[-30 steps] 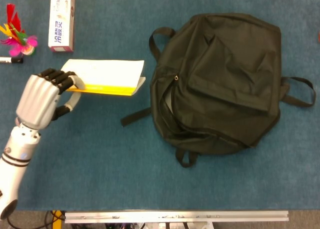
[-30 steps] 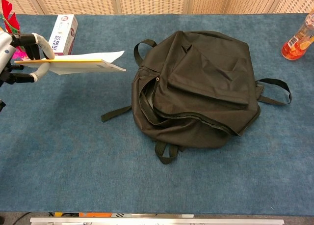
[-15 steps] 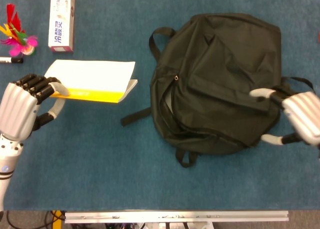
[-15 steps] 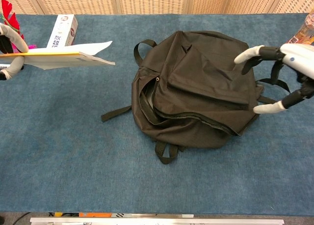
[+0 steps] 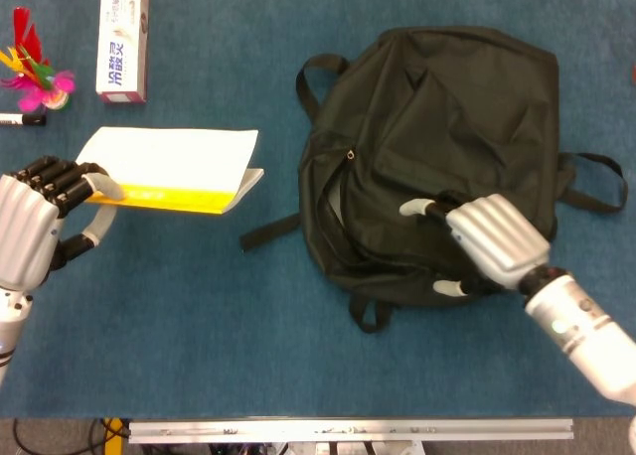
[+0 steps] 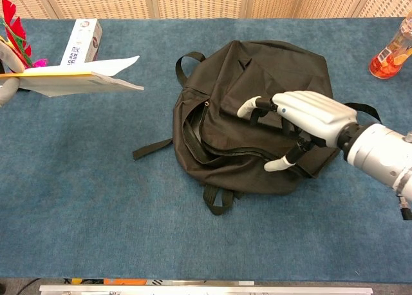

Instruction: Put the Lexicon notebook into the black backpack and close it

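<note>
At the far left, the left hand (image 5: 30,227) holds the notebook (image 5: 169,169) by its left edge. Its dark fingers (image 5: 58,177) lie on top of the white cover and its thumb is under the yellow edge. The chest view shows the notebook (image 6: 77,79) up in the air above the blue table (image 5: 199,356), lying nearly flat, with only a bit of the hand at the picture's edge. The notebook is well apart from the bag, to its left.

Behind the hand, a red, yellow and pink feathered toy (image 5: 35,73) lies on the table with a black pen (image 5: 20,120) just beside it. A white box (image 5: 123,40) with blue writing lies near them, further back than the notebook.

In the middle lies the black bag (image 5: 437,127), flat on the table. Its zip runs in a curve along the left and front side and is partly open, so a dark gap shows there. Black straps (image 5: 268,231) stick out at the left, front and right.

The right hand (image 5: 477,246) is over the front right part of the bag. Its fingers are spread wide and it holds nothing. Its fingertips (image 6: 248,107) point left, toward the gap. I cannot tell if they touch the cloth.

At the far right, back on the table, stands an orange bottle (image 6: 389,53).
</note>
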